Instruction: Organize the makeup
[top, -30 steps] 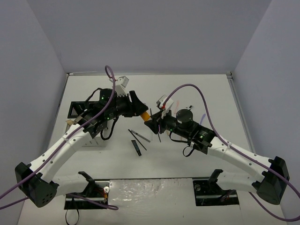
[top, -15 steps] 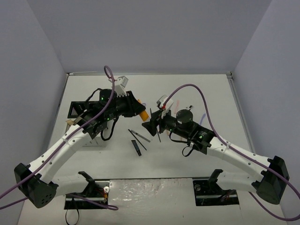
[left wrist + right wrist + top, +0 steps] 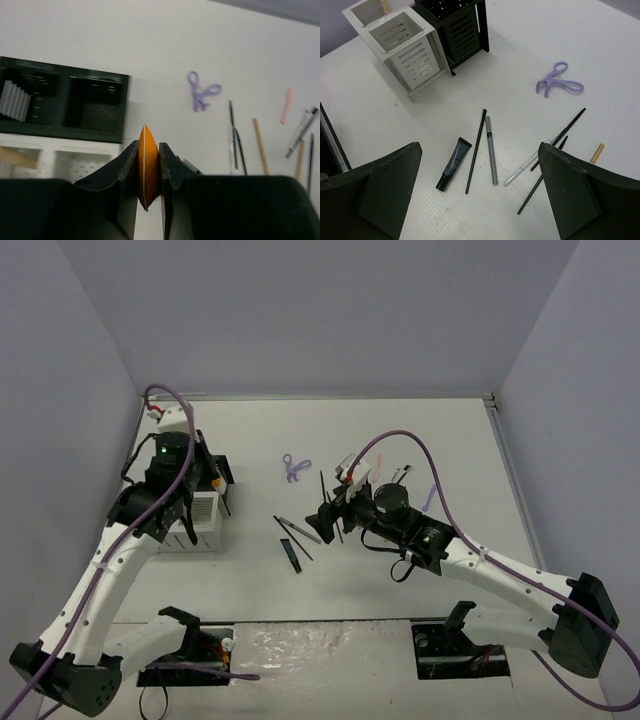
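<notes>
Left gripper (image 3: 147, 148): closed on the orange tube (image 3: 148, 170), with both pads pinching its flat end edge-on so the body sticks out at a slant.
Orange tube, place: at the edge of the organizer box (image 3: 64, 104) that faces the loose makeup. Whether it hangs over a slot or just outside the wall cannot be told.
Likely reason for the hold: a thin grip should let the tube slide into a narrow compartment without the fingers catching the rim.
Right gripper (image 3: 478, 150): jaws spread wide and holding nothing, hovering over the loose items well apart from the box.
Loose makeup: two thin pencils (image 3: 491, 150) and a small black tube (image 3: 453, 164) lie nearest the box. The purple scissor-like tool (image 3: 557, 82) and a tan stick (image 3: 596, 152) lie farther from it.
Open room: bare table (image 3: 420, 115) lies between the box and the pencils.
Tight edge: the enclosure wall (image 3: 90, 390) stands close to the box on its far side from the makeup, so the left arm has little room there.
</notes>
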Robot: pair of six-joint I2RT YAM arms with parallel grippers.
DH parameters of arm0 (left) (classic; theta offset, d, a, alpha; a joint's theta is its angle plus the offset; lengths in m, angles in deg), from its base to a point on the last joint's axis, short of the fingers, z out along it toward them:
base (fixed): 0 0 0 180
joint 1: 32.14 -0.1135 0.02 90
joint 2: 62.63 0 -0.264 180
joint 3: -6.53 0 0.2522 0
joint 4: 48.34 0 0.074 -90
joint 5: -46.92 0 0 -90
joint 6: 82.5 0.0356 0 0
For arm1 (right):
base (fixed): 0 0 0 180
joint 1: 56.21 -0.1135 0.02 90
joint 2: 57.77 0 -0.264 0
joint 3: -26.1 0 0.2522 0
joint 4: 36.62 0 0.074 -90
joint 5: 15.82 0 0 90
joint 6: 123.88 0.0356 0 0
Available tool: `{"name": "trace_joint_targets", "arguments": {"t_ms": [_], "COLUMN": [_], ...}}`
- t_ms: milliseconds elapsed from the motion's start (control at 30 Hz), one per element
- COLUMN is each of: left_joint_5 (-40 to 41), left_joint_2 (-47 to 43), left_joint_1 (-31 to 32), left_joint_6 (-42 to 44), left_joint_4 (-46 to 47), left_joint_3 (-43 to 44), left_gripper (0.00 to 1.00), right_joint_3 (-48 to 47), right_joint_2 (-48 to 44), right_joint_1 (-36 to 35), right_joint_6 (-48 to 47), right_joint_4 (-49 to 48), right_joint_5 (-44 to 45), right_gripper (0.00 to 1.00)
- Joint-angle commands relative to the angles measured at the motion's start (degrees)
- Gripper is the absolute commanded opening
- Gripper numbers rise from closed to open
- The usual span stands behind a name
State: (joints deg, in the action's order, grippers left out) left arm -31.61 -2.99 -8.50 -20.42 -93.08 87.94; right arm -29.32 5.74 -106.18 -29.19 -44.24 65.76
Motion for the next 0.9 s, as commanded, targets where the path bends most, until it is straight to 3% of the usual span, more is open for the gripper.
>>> {"name": "trace_joint_targets", "arguments": {"t_ms": [0,167,400,767,867], "left_joint_5": [7.1,7.2,7.5,9.1,10.3], "left_joint_2": [-4.1,-3.5,-0.7,0.2,-0.6], "left_joint_1": [-10.9,-19.9,-26.5,-30.0,-30.0], "left_joint_6": [8.0,11.6,12.4,11.4,11.1], "left_joint_4": [2.0,7.0,11.5,12.5,11.2], "left_joint_3": [-0.7,-3.8,-7.8,-13.0,-12.8], "left_gripper": [0.06,0.07,0.13,0.46,0.51], "right_joint_3": [1.3,3.2,5.3,5.2,4.6], "right_joint_2": [-2.6,-2.8,-4.4,-3.6,-2.7], "right_joint_1": [-0.4,-0.4,-0.3,-0.3,-0.4], "right_joint_6": [0.2,0.1,0.0,0.6,1.2], "right_joint_4": [-3.9,-4.5,-4.2,-1.1,0.2], "right_joint_5": [1.4,0.6,0.4,0.5,0.6], "right_gripper": [1.0,1.0,1.0,1.0,1.0]}}
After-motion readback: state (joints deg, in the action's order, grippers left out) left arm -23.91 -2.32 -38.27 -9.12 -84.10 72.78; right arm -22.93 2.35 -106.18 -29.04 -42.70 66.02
